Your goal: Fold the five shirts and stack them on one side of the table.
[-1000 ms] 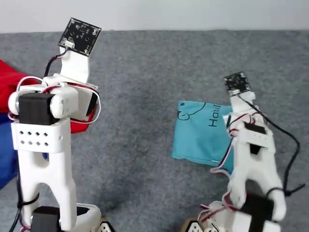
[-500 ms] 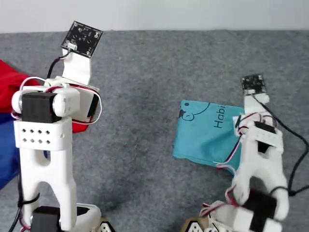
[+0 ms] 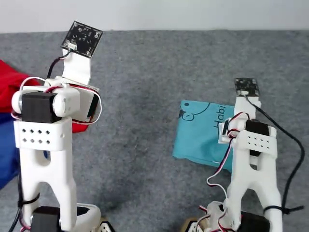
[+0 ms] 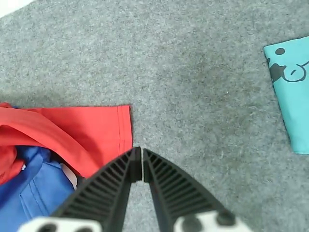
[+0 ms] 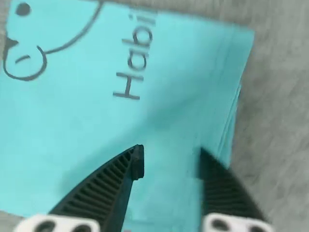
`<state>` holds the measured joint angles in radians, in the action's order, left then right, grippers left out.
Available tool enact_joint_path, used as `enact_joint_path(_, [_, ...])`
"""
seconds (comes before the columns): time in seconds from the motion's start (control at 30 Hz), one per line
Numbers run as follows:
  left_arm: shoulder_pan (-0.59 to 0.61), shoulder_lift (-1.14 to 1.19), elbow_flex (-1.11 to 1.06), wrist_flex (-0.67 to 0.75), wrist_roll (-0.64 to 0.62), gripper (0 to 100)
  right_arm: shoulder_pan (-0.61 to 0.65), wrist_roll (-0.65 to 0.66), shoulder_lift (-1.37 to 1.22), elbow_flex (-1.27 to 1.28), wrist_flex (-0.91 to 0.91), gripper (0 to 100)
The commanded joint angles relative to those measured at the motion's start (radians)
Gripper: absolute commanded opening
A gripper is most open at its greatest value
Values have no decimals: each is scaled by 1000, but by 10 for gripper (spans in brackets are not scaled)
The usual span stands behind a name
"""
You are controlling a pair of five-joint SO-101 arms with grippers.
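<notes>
Currently: right gripper (image 5: 171, 162) hovers, jaws spread, over folded teal shirt (image 5: 120, 96) at right side of table (image 3: 145, 72), presumably the stacking spot; left gripper (image 4: 142, 166), jaws pressed together, idles beside unfolded red shirt (image 4: 87, 130).

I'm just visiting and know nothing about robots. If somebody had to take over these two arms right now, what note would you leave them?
Left gripper: shut, empty, over the table by the red shirt.
Right gripper: open, empty, over the teal shirt.
The teal shirt lies folded on the right side; the red shirt and blue shirt lie crumpled together at the left edge.
Done: teal folded.
Left: fold red and blue, plus any others, then stack them on one side.
</notes>
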<state>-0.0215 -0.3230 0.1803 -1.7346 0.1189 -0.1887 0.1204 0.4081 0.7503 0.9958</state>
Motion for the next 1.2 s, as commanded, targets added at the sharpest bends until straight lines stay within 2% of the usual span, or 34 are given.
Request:
enact_joint_path(0.0, [8, -32, 4, -18, 12, 15, 7, -107, -15, -52, 12, 336])
enact_joint_path(0.3, [8, -31, 2, -18, 12, 15, 4, -120, -189, -57, -122, 336])
enact_joint_path(0.57, [8, -25, 2, -18, 12, 15, -39, -181, -449, -219, -125, 336])
enact_joint_path(0.67, [8, -23, 2, -18, 12, 15, -38, -184, -568, -307, -51, 328])
enact_joint_path(0.77, [8, -23, 1, -18, 12, 15, -38, -180, -664, -414, 54, 232])
enact_joint_path(0.9, [8, -23, 1, -18, 12, 15, -44, -173, -759, -535, 153, 20])
enact_joint_path(1.17, [8, -23, 1, -18, 12, 15, -47, 52, -780, -621, 193, 10])
